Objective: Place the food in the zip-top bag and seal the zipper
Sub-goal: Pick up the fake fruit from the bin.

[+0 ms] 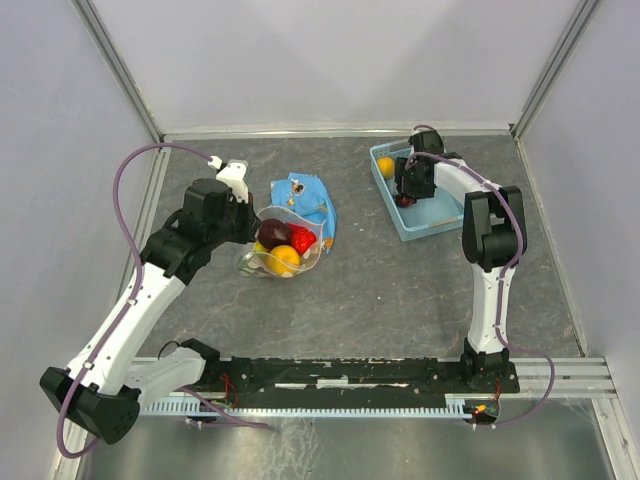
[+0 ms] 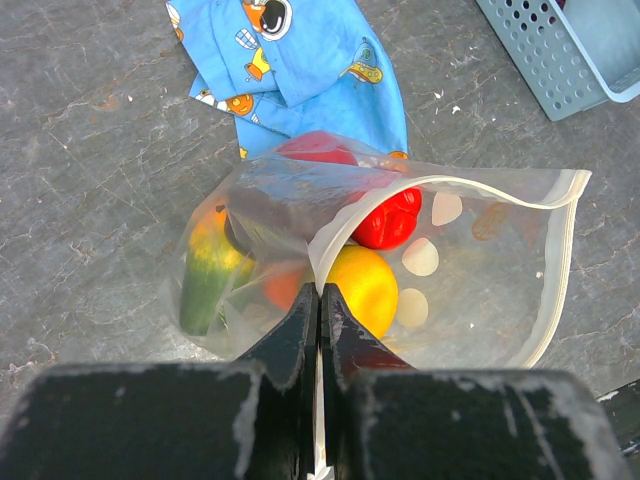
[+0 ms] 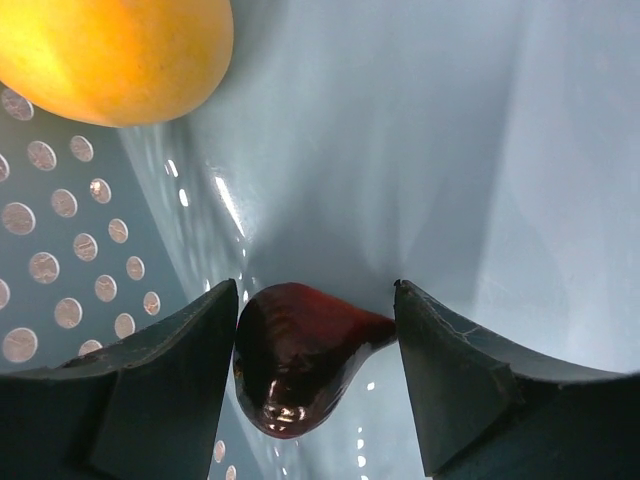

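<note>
The clear zip-top bag (image 1: 300, 262) lies at mid-table with its mouth open; in the left wrist view it (image 2: 470, 270) shows pale dots and the white zipper (image 2: 560, 250). Inside are a yellow-orange fruit (image 2: 365, 285), a red one (image 2: 392, 220), a green-orange one (image 2: 205, 275) and a dark maroon one (image 2: 265, 205). My left gripper (image 1: 252, 228) (image 2: 321, 295) is shut on the bag's rim. My right gripper (image 1: 408, 192) (image 3: 317, 300) is open inside the basket, one finger on either side of a dark maroon fruit (image 3: 295, 360). A yellow fruit (image 3: 110, 50) (image 1: 386, 166) lies beside it.
The light blue plastic basket (image 1: 440, 215) (image 3: 500, 150) stands at the back right; its corner shows in the left wrist view (image 2: 560, 50). A blue patterned cloth (image 1: 305, 195) (image 2: 290, 60) lies just behind the bag, partly under it.
</note>
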`<state>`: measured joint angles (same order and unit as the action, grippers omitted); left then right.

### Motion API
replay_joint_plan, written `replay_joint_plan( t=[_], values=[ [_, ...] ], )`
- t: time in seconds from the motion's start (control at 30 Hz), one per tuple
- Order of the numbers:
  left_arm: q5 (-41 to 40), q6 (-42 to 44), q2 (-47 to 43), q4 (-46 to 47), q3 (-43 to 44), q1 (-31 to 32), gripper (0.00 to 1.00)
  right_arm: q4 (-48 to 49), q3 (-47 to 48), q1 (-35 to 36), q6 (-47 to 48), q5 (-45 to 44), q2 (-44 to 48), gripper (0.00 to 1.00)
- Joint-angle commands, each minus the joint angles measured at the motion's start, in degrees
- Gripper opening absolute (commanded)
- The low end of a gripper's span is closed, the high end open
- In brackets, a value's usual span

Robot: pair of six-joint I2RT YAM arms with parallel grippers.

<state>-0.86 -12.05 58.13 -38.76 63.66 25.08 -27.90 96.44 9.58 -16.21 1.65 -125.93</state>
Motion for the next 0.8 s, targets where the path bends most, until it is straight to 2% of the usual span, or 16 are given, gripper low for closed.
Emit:
replay_joint_plan(
  t=[0.0, 0.17, 0.47, 0.77],
  values=[
    [1.3, 2.1, -0.66, 3.48, -0.03, -0.24, 0.03, -3.09, -0.85, -0.37, 0.74, -1.08, 1.09, 0.7],
    [1.38, 2.04, -0.8, 3.52, 0.02, -0.21, 0.03, -2.82, -2.44, -0.37, 0.78, -1.07, 3.12, 0.7],
    [1.55, 2.03, -1.0, 3.59, -0.1, -0.26, 0.03, -3.55, -3.13, -0.36, 3.04, 2.93, 4.61, 0.85],
    [1.57, 2.03, -1.09, 3.54, -0.16, -0.25, 0.03, -4.9, -0.01, -0.35, 7.12, 3.66, 2.69, 0.86]
  ],
)
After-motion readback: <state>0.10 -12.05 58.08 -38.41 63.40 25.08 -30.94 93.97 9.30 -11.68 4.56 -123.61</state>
